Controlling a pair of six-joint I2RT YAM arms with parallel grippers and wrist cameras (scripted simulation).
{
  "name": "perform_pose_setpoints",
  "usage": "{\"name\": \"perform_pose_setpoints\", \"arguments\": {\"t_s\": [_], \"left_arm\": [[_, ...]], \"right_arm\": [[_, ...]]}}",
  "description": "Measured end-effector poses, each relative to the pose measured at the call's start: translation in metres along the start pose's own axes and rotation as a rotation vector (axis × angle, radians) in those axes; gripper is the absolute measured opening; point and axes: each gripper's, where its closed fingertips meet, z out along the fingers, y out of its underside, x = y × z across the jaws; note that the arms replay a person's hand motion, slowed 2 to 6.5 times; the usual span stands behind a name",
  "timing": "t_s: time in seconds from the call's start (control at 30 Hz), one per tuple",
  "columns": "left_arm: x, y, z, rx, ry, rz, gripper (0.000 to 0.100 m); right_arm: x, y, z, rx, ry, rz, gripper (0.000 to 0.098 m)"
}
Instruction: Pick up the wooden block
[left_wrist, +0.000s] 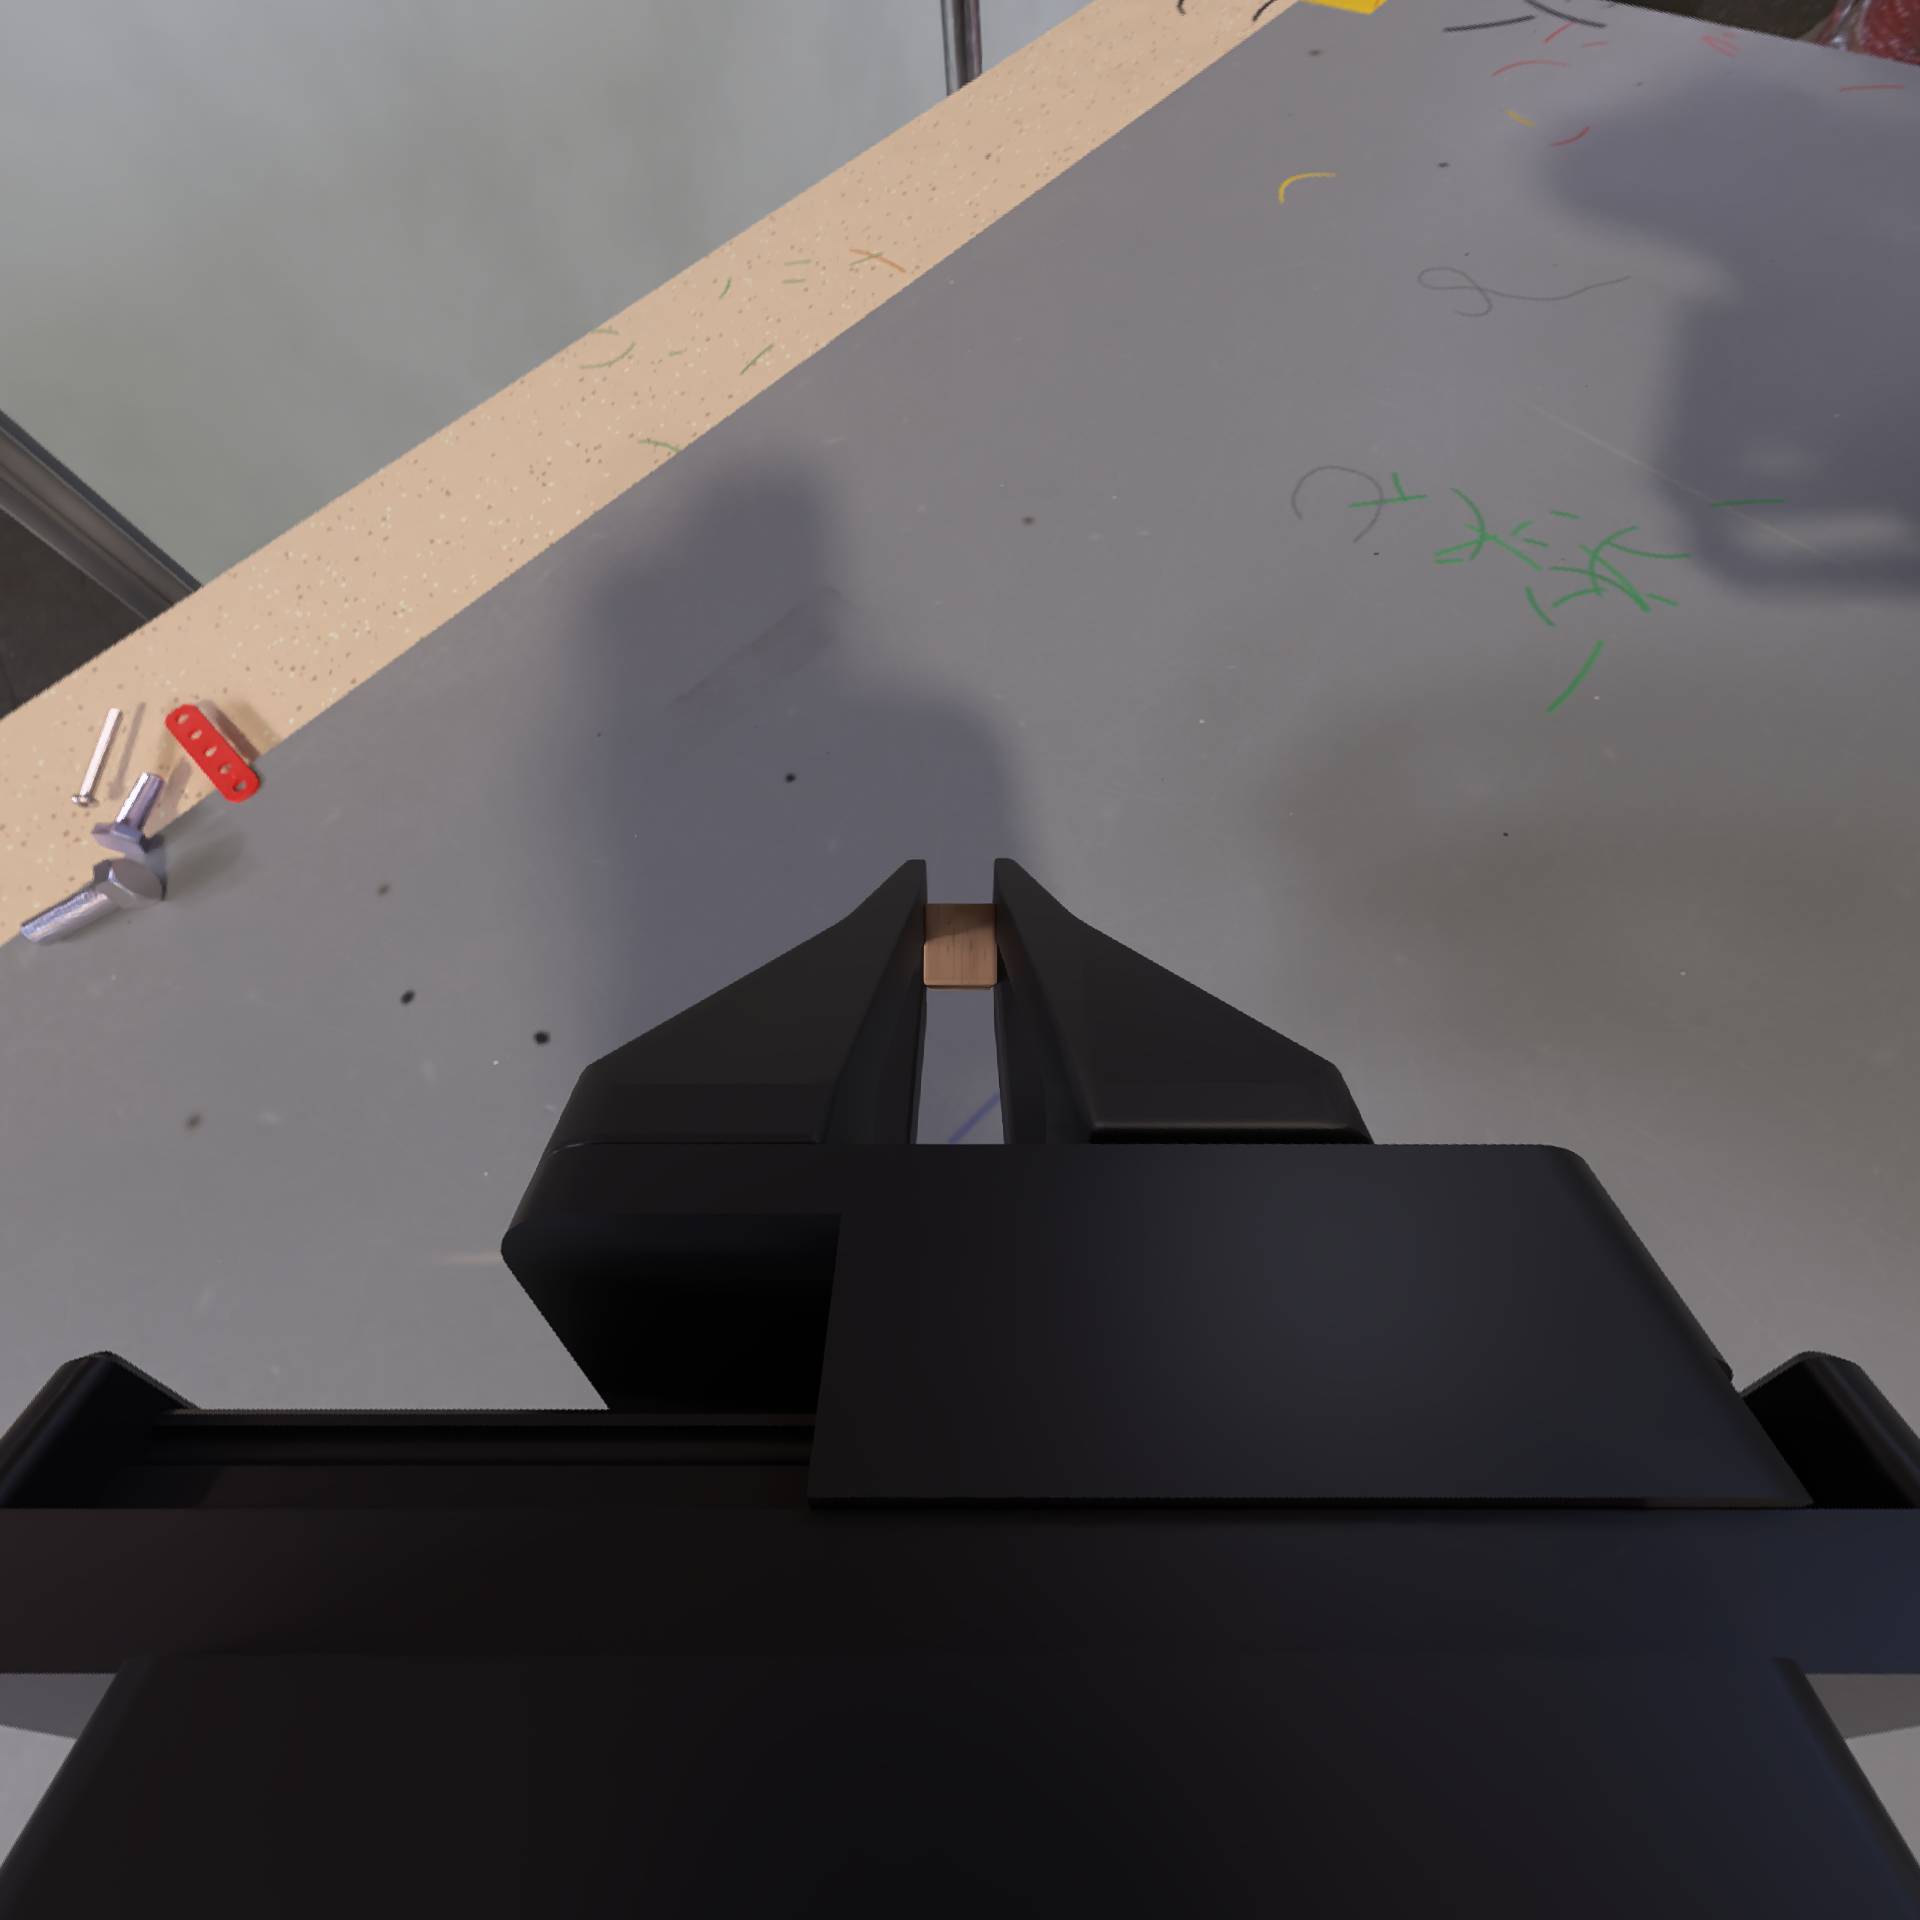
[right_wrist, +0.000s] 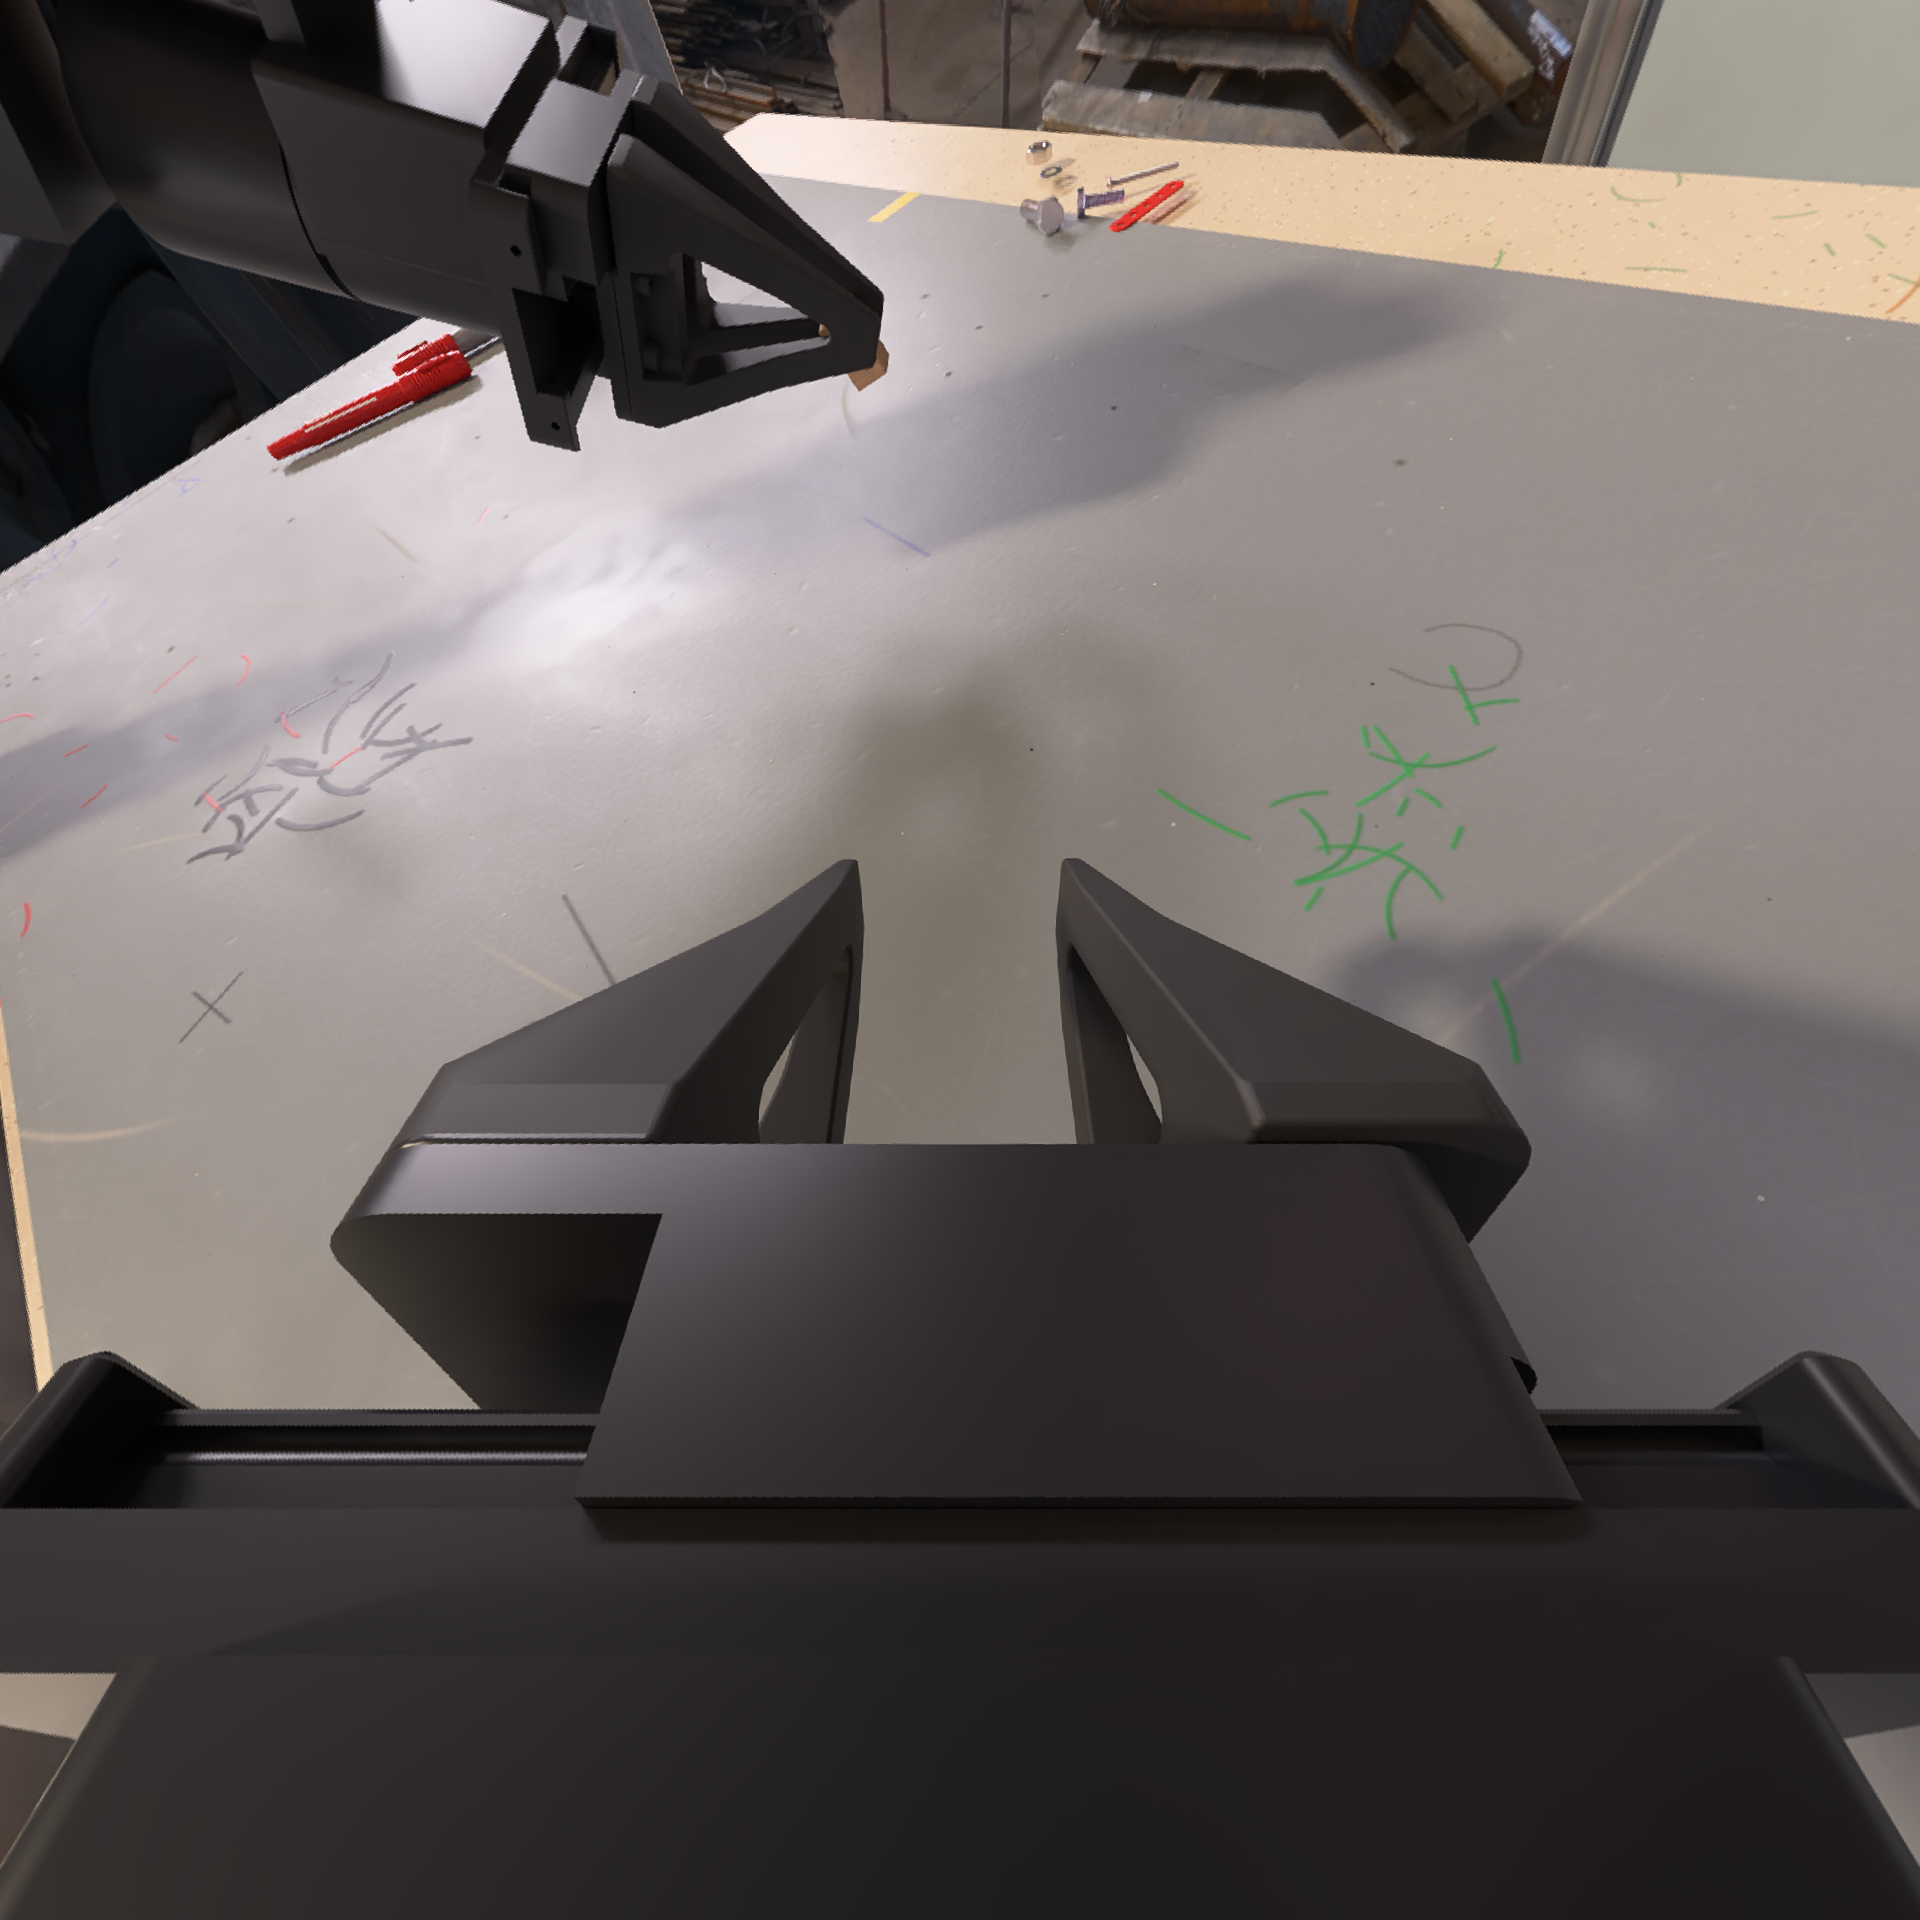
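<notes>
The small wooden block (left_wrist: 959, 943) is pinched between the two black fingers of my left gripper (left_wrist: 959, 883), near their tips. In the right wrist view the left gripper (right_wrist: 868, 332) hangs in the air at the upper left, clear above the grey table, with the block (right_wrist: 871, 366) sticking out below its fingertips. My right gripper (right_wrist: 958, 883) is open and empty, held over the grey table surface (right_wrist: 935, 644), well apart from the block.
A red perforated strip (left_wrist: 211, 752), bolts (left_wrist: 99, 899) and a thin pin (left_wrist: 100, 754) lie at the table's left edge; they also show in the right wrist view (right_wrist: 1101, 197). Red markers (right_wrist: 374, 400) lie at the far left. A tan board border (left_wrist: 644, 353) edges the grey mat.
</notes>
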Motion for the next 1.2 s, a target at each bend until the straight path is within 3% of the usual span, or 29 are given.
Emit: {"name": "perform_pose_setpoints", "arguments": {"t_s": [0.3,1.2], "left_arm": [[0.0069,0.0003,-0.0016,0.005,0.034,0.056,0.011],[0.0067,-0.0041,-0.004,0.047,0.062,0.065,0.011]], "right_arm": [[-0.0003,-0.0021,-0.0007,0.009,-0.005,0.002,0.0317],[0.0009,0.0003,0.0006,0.002,-0.008,0.019,0.0317]]}}
